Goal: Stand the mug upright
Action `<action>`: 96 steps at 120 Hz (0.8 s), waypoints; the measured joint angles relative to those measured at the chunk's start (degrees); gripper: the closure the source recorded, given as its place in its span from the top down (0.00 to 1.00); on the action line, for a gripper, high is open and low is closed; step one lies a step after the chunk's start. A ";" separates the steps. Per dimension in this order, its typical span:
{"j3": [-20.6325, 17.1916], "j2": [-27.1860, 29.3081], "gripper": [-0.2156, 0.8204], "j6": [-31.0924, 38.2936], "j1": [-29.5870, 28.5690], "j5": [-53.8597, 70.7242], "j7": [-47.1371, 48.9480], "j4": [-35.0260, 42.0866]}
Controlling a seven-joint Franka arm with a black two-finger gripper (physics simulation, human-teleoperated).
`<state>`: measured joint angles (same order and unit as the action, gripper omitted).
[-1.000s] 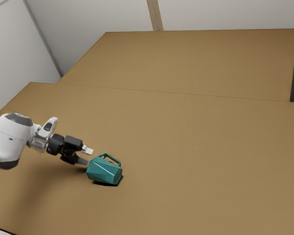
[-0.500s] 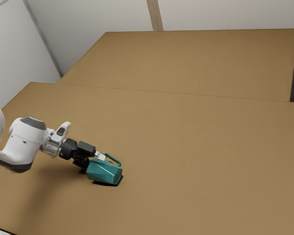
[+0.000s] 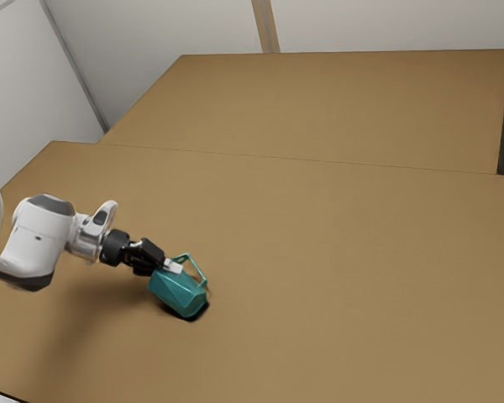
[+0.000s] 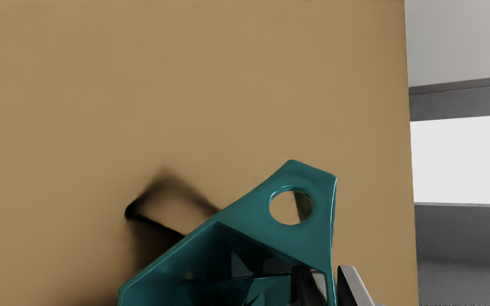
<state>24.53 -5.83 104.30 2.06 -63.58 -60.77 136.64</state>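
Steadily now, have the jaws of the black two-finger gripper (image 3: 171, 266) clamped on the wall of the teal, faceted mug (image 3: 179, 294), close to its open end. Holding with one finger (image 4: 304, 289) inside the mug and the other (image 4: 356, 289) outside, with just the thin wall pinched between. Reaching in from the exterior view's left with the white and grey arm (image 3: 44, 231), angled down toward the brown wooden bench (image 3: 336, 243).

Have the mug at a slant over the near part of the bench, toward the exterior view's left. Not upright yet: see it tilted, with the mouth raised toward the jaws and the base lower, toward the exterior view's right. Compared with half a second ago, have tipped it more steeply, away from lying nearly flat. Cannot tell about contact between its lower edge and the bench.

Can make out the angular teal handle (image 3: 196, 268) on the side away from the arm's shadow. Looking from the wrist, find a flat teal corner (image 4: 249, 216) beside the mouth, pierced by a round hole, and past it a dark, angular shadow (image 4: 202, 199) on the bench. See also a pale wall (image 3: 176, 25) behind the bench, with a tan upright strip (image 3: 266, 25) on it.
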 joint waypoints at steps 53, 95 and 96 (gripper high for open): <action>-9.31 2.41 0.03 4.63 5.18 30.57 7.28 -19.77; -9.75 0.57 0.03 20.59 8.00 57.92 20.00 -21.86; -9.75 0.53 0.03 21.08 8.03 58.24 20.29 -21.81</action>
<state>14.78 -5.29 125.37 10.09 -5.34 -40.48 114.83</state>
